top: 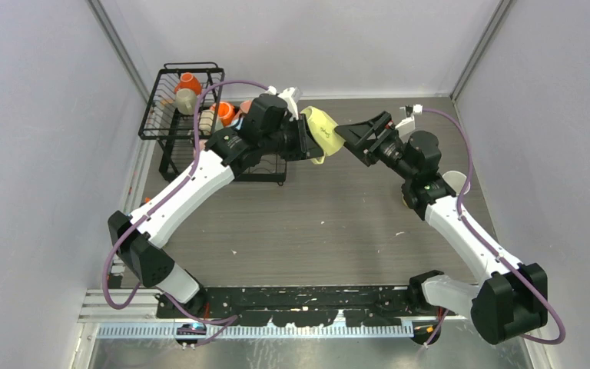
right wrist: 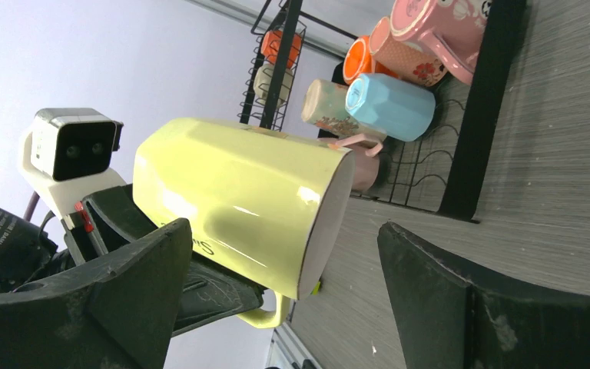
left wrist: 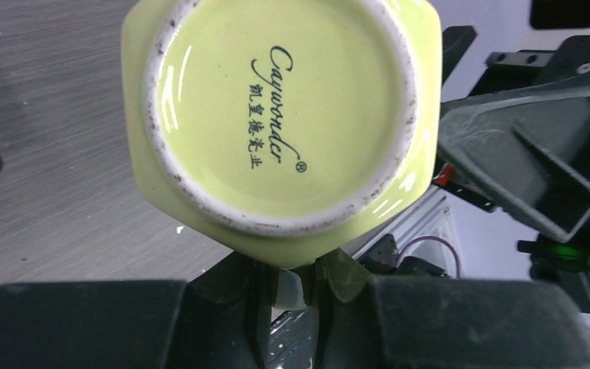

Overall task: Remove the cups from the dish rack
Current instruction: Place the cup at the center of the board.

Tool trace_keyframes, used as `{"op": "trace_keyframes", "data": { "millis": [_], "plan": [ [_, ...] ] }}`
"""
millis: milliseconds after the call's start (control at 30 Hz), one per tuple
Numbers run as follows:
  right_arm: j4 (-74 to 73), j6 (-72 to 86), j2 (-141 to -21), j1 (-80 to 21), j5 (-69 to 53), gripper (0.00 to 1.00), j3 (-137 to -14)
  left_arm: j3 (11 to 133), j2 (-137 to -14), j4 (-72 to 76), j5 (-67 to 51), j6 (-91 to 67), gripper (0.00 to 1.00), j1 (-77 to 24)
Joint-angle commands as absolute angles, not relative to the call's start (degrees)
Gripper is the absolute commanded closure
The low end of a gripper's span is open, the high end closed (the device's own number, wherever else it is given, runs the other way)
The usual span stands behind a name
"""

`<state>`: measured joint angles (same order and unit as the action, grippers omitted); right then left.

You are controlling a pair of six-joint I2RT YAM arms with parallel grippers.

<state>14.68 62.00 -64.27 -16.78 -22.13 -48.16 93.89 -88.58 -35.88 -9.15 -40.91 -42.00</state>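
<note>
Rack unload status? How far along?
Under way: yellow mug out of the rack. In hand: left tool holds the yellow mug over the table, open right tool facing it. Left: orange mug, light blue mug, pink mug and others sit in the dish rack.

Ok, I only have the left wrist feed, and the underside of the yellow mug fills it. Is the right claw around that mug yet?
Observer: Not closed on it. The right wrist view shows the yellow mug lying sideways just ahead of the right claw, whose jaws stand wide open. No contact shows.
Operator: And what is in the rack?
Observer: The basket section of the dish rack holds an orange cup and a beige cup. A light blue cup lies among others on the tray section.
</note>
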Motion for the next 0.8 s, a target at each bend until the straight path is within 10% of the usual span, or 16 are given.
{"op": "trace_keyframes", "data": {
  "millis": [0, 500, 767],
  "plan": [
    [24.9, 65.8, -64.1, -17.6, -23.5, 0.07, -46.5, 97.9, -85.4, -25.1, -13.3, -45.3, 1.00, -42.1],
    [43.6, 69.6, -62.9, -19.2, -22.1, 0.24, -42.3, 93.3, -85.4, -15.6, -21.0, -56.7, 1.00, -42.1],
    [46.6, 70.4, -62.3, -19.3, -21.2, 0.55, -42.4, 92.1, -84.9, -13.4, -22.8, -59.3, 1.00, -42.1]
  ]
}}
